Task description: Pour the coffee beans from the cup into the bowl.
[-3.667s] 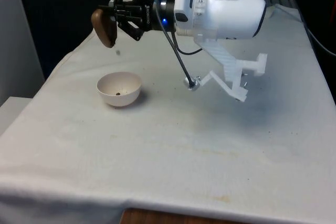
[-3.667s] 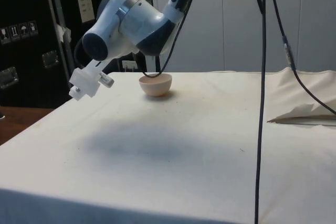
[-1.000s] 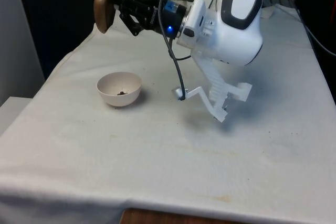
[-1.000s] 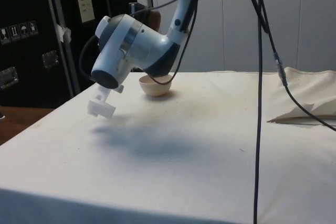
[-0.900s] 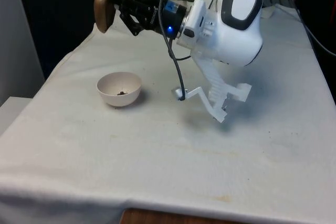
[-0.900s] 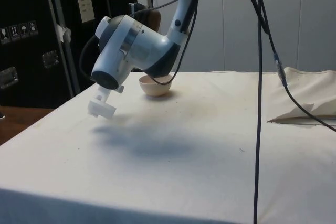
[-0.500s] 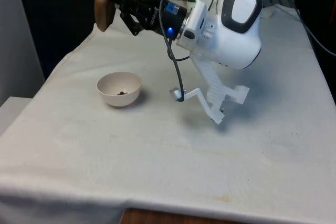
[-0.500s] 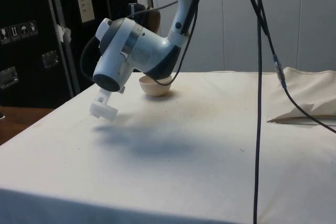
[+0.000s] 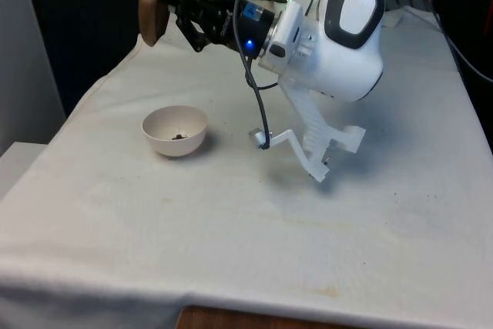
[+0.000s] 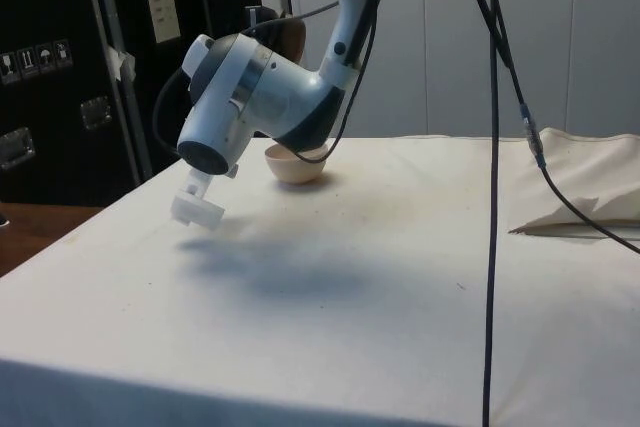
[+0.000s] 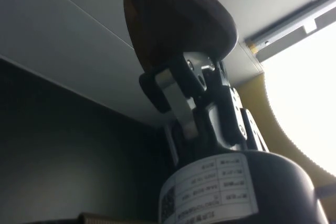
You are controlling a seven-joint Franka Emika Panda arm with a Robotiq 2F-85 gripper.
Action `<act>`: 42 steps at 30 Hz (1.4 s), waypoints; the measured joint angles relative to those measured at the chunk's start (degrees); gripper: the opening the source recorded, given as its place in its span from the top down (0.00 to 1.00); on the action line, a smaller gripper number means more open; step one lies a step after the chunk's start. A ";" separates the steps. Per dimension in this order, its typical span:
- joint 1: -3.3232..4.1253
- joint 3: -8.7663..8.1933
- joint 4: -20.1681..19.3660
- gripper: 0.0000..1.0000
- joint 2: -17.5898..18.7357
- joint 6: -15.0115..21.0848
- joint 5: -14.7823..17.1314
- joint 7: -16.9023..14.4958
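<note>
A brown cup (image 9: 152,15) hangs in the air near the table's far end, at the front view's left, with my gripper (image 9: 171,11) shut on it. The arm holds it tipped steeply, well above the cloth. Below it and a little nearer the camera stands a pale bowl (image 9: 175,130) with a few dark coffee beans (image 9: 178,135) in its bottom. In the side view the bowl (image 10: 296,162) stands behind the arm, and a bit of the cup (image 10: 292,39) shows above it. In the wrist view the cup (image 11: 176,22) sits clamped between the fingers (image 11: 173,85).
A white bracket (image 9: 312,146) hangs from the arm above the middle of the cloth. Cables (image 10: 492,177) hang down at the side view's right. A fold of crumpled cloth (image 10: 585,202) lies at that side. Dark cabinets stand behind.
Over the last second almost nothing has moved. Since 3.7 s ago the cup has risen and tipped further over, and more beans lie in the bowl.
</note>
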 measured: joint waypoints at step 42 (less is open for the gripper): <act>-1.60 0.69 0.74 1.00 -2.01 6.76 6.47 4.58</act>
